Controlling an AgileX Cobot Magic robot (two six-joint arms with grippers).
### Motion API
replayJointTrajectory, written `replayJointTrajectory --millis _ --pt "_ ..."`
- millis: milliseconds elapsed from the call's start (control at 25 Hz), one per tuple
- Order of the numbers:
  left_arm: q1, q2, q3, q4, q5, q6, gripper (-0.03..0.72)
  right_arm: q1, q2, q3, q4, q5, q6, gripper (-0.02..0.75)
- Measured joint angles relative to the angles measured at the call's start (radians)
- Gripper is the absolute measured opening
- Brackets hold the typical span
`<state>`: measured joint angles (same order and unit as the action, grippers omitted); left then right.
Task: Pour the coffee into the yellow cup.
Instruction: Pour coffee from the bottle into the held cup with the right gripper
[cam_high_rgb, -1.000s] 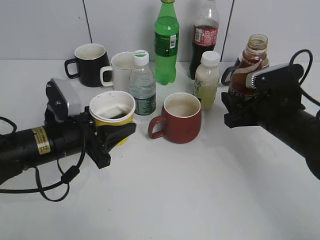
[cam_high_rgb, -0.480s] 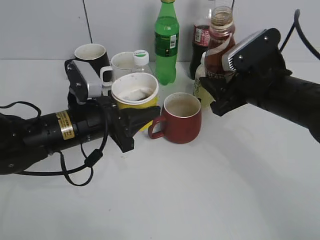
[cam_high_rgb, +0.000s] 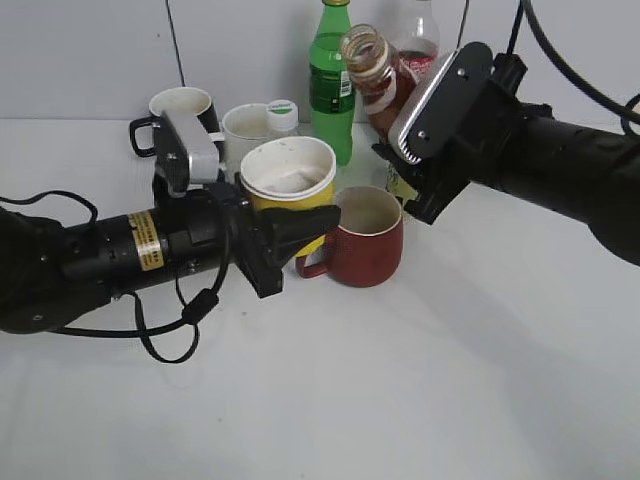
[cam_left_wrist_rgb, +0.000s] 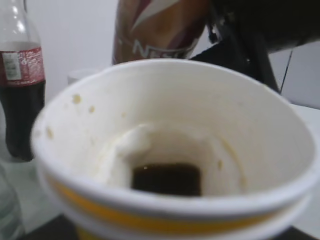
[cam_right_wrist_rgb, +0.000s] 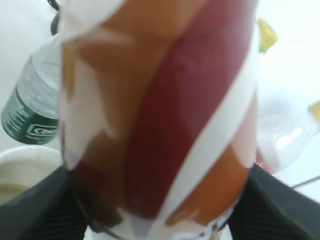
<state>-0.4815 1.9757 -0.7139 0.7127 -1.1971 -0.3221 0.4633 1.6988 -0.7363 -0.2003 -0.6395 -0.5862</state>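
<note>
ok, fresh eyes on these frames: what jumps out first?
The open Nescafe coffee bottle, held high right of centre by the right gripper and tipped left toward the yellow cup. The left gripper holds that cup raised at centre; a little dark liquid sits in its bottom. Behind them is a clutter of mugs and bottles.

From my remote seat, the yellow cup (cam_high_rgb: 290, 185) clamped in the left gripper (cam_high_rgb: 285, 235) reads as matt paper, its white inside (cam_left_wrist_rgb: 170, 145) stained and slightly rough (a dark glossy pool sits at the bottom). The coffee (cam_high_rgb: 385, 80) clamped in the right gripper (cam_high_rgb: 410, 165) has a clear glass neck and a shiny printed wrap (cam_right_wrist_rgb: 160, 110). Both claws look like matt black plastic. Just beside the left claw, the dark red mug (cam_high_rgb: 362, 238) shows a smooth glazed shine. The table (cam_high_rgb: 400, 390) is smooth, faintly glossy white.
</note>
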Motion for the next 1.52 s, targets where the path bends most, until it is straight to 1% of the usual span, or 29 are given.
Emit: replayJointTrajectory --millis 160,400,600,960,1080,1520 --pt "-0.006 0.0 -0.019 0.035 0.017 -0.005 0.326 0.0 0.003 -0.01 -0.002 0.0 -0.12 0.518" --pt "-0.02 0.0 -0.026 0.043 0.063 -0.011 0.326 0.0 0.02 -0.016 -0.01 -0.019 -0.27 0.518" --pt "-0.047 0.0 -0.03 0.051 0.071 -0.012 0.326 0.0 0.02 -0.016 -0.013 -0.074 -0.385 0.518" --pt "-0.047 0.0 -0.031 0.068 0.072 -0.012 0.326 0.0 0.02 -0.016 -0.015 -0.1 -0.571 0.518" --pt "-0.047 0.0 -0.031 0.086 0.072 -0.012 0.326 0.0 0.02 -0.016 -0.016 -0.115 -0.605 0.518" --pt "-0.047 0.0 -0.012 0.088 0.072 -0.012 0.326 0.0 0.02 -0.016 -0.017 -0.125 -0.668 0.518"
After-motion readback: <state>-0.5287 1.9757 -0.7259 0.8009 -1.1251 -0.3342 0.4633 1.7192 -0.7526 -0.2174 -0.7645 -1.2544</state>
